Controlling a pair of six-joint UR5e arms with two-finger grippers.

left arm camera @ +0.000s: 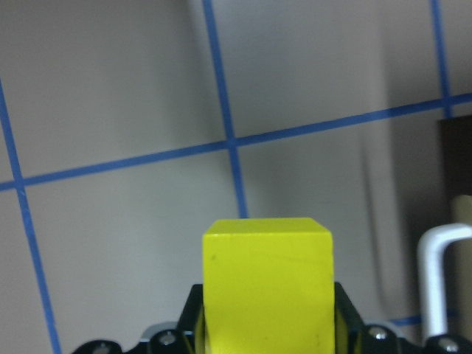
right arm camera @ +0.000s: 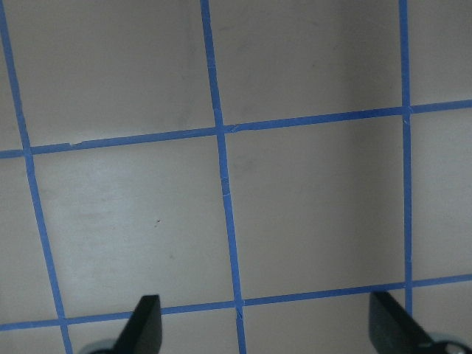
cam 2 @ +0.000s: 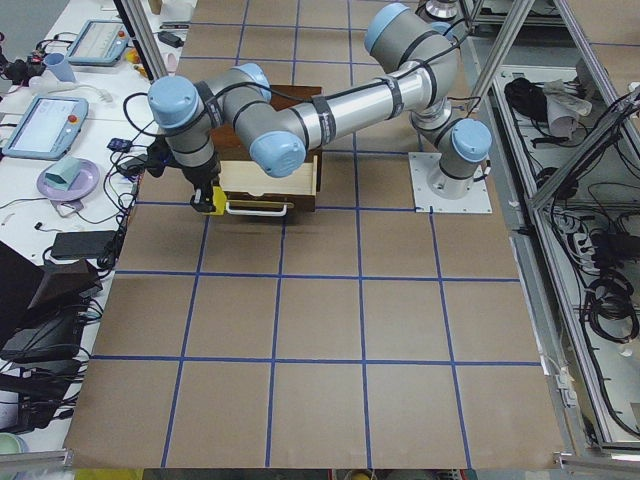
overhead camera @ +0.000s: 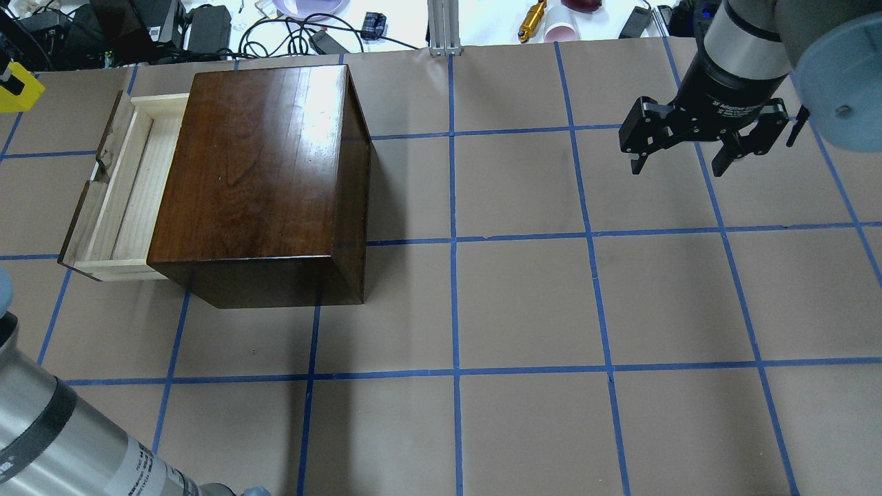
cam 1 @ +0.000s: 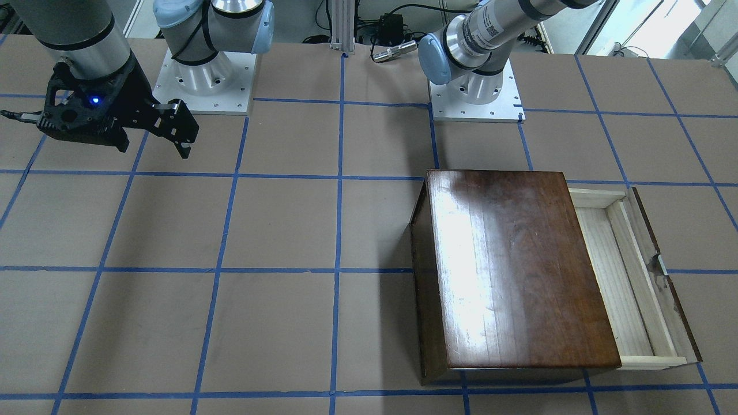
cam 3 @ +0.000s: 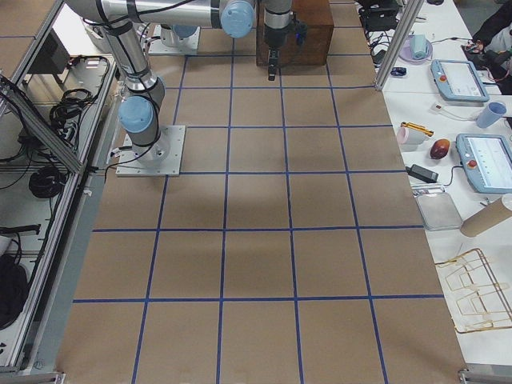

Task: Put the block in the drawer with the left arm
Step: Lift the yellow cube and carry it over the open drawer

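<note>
Left wrist-mounted shows left claw (left arm camera: 267, 328) clamped on yellow block (left arm camera: 267, 273), mid-carry; next needs moving over open drawer (overhead camera: 138, 186), then release.

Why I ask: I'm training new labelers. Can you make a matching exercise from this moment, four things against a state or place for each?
Things
1. small bright yellow cube
2. shallow pale-wood drawer
3. black right claw
4. glossy dark brown wooden cabinet

States or places
A. open, holding nothing
B. stands on the table, glare on its top
C. pulled out, nothing seen inside
D. gripped by the left claw

Pairs: 1-D, 2-C, 3-A, 4-B.
</note>
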